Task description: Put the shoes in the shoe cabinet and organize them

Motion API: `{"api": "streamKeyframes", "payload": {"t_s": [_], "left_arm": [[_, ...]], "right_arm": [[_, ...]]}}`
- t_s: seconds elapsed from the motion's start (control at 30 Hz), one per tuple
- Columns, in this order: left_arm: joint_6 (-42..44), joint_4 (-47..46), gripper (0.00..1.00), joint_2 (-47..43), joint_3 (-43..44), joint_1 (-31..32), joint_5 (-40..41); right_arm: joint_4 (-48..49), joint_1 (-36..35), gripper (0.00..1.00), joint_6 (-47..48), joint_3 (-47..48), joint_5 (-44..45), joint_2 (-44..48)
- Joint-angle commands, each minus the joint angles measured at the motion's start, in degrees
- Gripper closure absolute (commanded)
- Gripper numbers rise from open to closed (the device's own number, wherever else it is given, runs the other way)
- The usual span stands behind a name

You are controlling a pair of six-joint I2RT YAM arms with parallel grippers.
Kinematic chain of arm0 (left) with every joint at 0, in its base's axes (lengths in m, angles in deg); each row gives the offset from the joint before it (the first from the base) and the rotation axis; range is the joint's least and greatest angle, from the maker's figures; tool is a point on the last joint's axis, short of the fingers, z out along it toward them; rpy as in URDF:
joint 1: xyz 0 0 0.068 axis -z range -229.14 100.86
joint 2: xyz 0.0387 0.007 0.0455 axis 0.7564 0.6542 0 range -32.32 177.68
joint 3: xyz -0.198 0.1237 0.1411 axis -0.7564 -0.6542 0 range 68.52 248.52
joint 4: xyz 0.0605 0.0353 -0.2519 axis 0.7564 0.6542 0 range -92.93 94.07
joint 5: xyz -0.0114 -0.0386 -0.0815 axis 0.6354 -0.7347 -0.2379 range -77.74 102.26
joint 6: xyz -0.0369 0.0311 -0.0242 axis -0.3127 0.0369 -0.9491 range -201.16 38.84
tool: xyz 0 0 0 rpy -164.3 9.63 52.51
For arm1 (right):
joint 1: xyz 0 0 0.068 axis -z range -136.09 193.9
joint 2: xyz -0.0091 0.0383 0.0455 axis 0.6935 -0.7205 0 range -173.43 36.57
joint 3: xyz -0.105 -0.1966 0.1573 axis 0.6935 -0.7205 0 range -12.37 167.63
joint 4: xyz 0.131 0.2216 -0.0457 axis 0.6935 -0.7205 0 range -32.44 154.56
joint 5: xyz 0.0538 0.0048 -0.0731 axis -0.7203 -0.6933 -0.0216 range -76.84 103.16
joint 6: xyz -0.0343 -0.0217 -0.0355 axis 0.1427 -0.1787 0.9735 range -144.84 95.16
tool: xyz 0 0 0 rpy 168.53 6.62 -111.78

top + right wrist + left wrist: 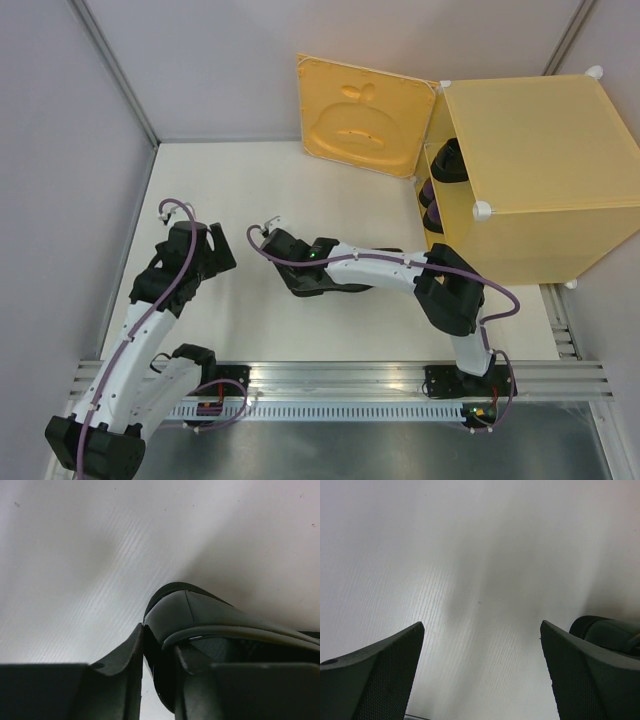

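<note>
A glossy black shoe [200,612] lies on the white table left of centre. My right gripper [160,645] is closing on the wall at its heel end, one finger outside and one inside the opening. From above, that gripper [298,268] covers most of the shoe [322,290]. The yellow-orange shoe cabinet [540,170] stands at the back right with its door [365,115] swung open. Inside its opening I see a black shoe [447,160] on the upper level and purple shoes [433,200] below. My left gripper [482,680] hangs open over bare table, also seen from above [215,255].
Grey walls close in the table on the left and at the back. The open door juts out to the left of the cabinet's opening. A dark rounded shape [610,630] shows at the right edge of the left wrist view. A metal rail [340,385] runs along the near edge.
</note>
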Motion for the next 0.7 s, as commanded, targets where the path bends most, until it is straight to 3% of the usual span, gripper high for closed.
{"api": "streamKeyframes", "payload": {"t_s": [0.0, 0.03, 0.17, 0.4, 0.67], "left_arm": [[1.7, -1.6, 0.01, -0.4, -0.3, -0.3, 1.2], [1.8, -1.7, 0.01, -0.3, -0.3, -0.3, 1.1], [1.7, -1.6, 0.01, -0.3, -0.3, -0.3, 1.0], [1.8, -1.7, 0.01, -0.1, -0.4, -0.4, 0.9], [1.8, -1.7, 0.01, -0.2, -0.4, -0.4, 0.9]], "right_arm": [[-1.3, 0.0, 0.76, 2.1, 1.9, 0.5, 0.3], [-1.5, 0.2, 0.85, 2.5, 1.7, 0.1, 0.9], [-2.7, 1.0, 0.99, 5.5, 1.3, -2.9, 5.0], [-7.6, 5.5, 0.99, 12.2, 2.5, -11.3, 14.9], [-16.3, 17.5, 0.99, 21.8, 8.4, -20.7, 20.0]]}}
